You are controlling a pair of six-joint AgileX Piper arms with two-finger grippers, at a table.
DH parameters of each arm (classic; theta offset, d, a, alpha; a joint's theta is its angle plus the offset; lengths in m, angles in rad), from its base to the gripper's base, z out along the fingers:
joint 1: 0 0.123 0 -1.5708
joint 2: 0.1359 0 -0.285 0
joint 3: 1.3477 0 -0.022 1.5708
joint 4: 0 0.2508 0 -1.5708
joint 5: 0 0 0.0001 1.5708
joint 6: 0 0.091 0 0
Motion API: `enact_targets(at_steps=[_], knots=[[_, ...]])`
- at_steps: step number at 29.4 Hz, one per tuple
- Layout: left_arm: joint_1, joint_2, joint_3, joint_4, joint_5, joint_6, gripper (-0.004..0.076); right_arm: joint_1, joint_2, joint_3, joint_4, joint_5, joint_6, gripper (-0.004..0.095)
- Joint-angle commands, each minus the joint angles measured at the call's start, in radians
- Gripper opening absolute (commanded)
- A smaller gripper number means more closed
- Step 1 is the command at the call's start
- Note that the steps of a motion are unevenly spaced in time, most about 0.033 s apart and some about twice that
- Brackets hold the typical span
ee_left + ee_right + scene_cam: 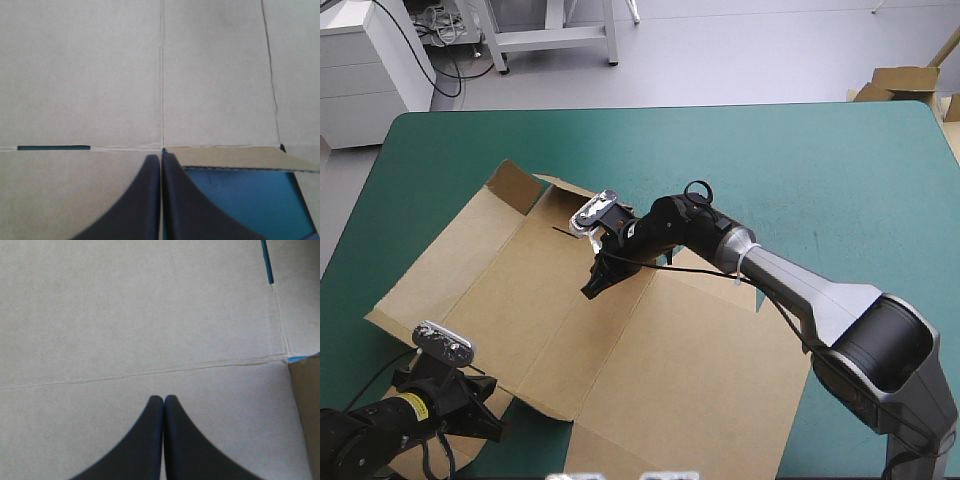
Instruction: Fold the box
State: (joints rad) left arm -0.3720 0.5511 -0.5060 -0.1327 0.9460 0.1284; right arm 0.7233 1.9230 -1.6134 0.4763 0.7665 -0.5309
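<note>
Box (620,340) lies flat on the teal-green tabletop (800,160); only the high view shows its far flap (515,185) raised, while the wrist views show both jaws closed over board

- No word, number, brand or sign can be read in any of the three views.
- In the high view the left arm (360,437) carries a small yellow label (413,405) close to its wrist. The label has dark marks on it, but they are too small to make out.
- The box (620,340) is plain brown board in the high view and in both wrist views. Its only markings are creases and cut slots.
</note>
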Motion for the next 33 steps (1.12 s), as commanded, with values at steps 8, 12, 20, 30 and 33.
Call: enact_targets(at_steps=[8, 12, 20, 30, 33], knots=[[0.0, 0.003, -0.026, -0.014, -0.046, -0.004, -0.0008, -0.002, -0.051, -0.037, -0.05, 0.006, 0.041, -0.0021], [0.0, 0.003, -0.026, -0.014, -0.046, -0.004, -0.0008, -0.002, -0.051, -0.088, -0.162, 0.06, 0.101, -0.0021], [0.0, 0.003, -0.026, -0.014, -0.046, -0.004, -0.0008, -0.094, -0.051, -0.324, -0.208, 0.262, 0.145, -0.0021], [0.0, 0.003, -0.026, -0.014, -0.046, -0.004, -0.0008, -0.283, -0.082, -0.549, -0.211, 0.404, 0.178, -0.0021], [0.0, 0.003, -0.026, -0.014, -0.046, -0.004, -0.0008, -0.308, -0.116, -0.551, -0.213, 0.404, 0.183, -0.0021]])
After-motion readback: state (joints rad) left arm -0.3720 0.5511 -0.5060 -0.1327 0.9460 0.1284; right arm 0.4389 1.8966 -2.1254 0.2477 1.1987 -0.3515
